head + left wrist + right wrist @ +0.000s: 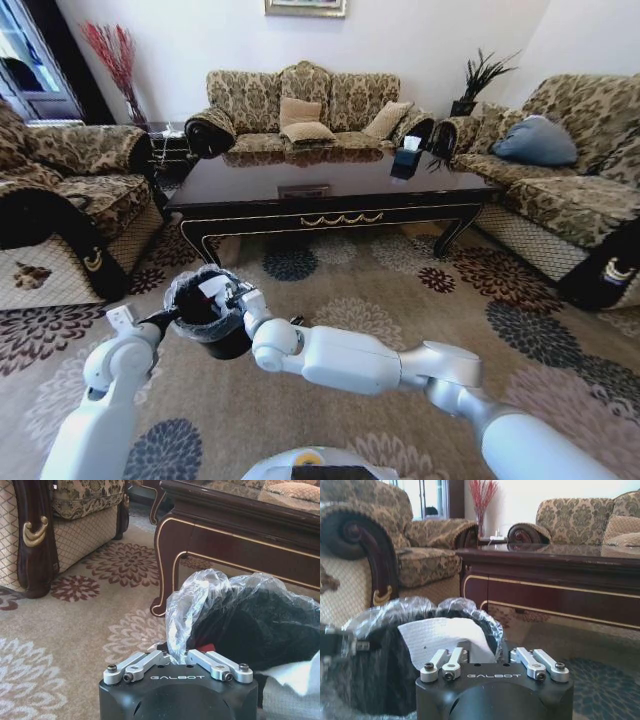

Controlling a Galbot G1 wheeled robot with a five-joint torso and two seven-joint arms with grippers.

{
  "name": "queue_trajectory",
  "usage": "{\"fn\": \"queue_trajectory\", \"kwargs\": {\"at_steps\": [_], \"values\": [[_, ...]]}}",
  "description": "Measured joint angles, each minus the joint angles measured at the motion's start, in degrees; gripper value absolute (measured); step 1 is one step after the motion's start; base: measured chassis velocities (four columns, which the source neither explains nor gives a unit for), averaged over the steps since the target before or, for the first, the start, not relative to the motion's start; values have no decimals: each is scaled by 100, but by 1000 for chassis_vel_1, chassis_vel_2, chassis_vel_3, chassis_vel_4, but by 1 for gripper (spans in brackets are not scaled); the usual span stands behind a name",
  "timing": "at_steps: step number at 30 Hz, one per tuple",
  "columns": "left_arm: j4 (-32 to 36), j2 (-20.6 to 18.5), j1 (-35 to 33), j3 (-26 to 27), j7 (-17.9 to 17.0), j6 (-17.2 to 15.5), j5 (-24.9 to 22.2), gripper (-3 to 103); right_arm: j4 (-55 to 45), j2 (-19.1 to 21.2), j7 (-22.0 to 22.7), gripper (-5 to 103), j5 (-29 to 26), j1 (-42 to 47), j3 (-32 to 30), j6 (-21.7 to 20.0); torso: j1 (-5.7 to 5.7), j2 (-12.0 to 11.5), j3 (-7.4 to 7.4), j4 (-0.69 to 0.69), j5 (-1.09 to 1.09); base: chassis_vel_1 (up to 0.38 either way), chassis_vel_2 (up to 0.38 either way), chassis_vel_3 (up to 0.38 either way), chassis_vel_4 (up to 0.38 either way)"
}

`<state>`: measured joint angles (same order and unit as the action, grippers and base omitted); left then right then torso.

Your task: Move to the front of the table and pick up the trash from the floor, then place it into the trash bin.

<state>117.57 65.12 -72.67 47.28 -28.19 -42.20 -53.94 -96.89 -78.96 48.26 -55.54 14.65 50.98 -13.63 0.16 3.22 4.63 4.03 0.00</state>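
The black trash bin (215, 342), lined with a thin clear bag, stands on the carpet close in front of me, between my two arms. My left gripper (170, 320) (175, 652) is shut on the bag-covered rim of the bin (260, 625). My right gripper (232, 296) (487, 647) hovers open over the opposite rim. A white paper tissue (213, 287) (440, 632), part of the trash, lies across the mouth of the bin (380, 670) just ahead of it. Something small and red (206, 647) shows inside. The dark glossy table (330, 180) (240, 525) (545, 565) stands just beyond.
Patterned sofas ring the table: an armchair (60, 200) at the left, a sofa (310, 110) at the back, another (570, 190) at the right. A tissue box (408, 150) sits on the tabletop. Flowered carpet (400, 290) lies open between me and the table.
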Motion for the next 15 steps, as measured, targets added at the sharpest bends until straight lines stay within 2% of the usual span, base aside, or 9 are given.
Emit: {"fn": "queue_trajectory", "kwargs": {"at_steps": [2, 7, 10, 12, 13, 15], "values": [[1, 0, -15, 15, -2, 0, 3, 4, -15, 23, 15, 36, -1, 18, 25, -23, 0, 0, 0, 0, 0, 0, 0, 0, 0], [35, -11, -120, 92, -2, 0, 19, 4, -212, 157, 131, 62, 32, 164, 132, -125, 0, 0, 0, -1, 0, 0, 0, 0, 0], [46, -15, -150, 110, -3, 0, 31, 4, -341, 202, 207, 68, 33, 179, 163, -191, 0, 0, 0, -1, 0, 0, 0, 0, 0], [52, -15, -169, 113, -2, 0, 35, 4, -431, 228, 265, 79, 34, 179, 178, -247, 0, 0, 0, -1, 0, 0, 0, 0, 0], [52, -15, -169, 113, -2, 0, 35, 4, -431, 228, 265, 79, 34, 179, 178, -247, 0, 0, 0, -1, 0, 0, 0, 0, 0], [52, -15, -190, 116, -2, 0, 79, 4, -567, 288, 343, 89, 28, 176, 206, -325, 0, 0, 0, 0, 0, 0, 0, 0, 0]]}}
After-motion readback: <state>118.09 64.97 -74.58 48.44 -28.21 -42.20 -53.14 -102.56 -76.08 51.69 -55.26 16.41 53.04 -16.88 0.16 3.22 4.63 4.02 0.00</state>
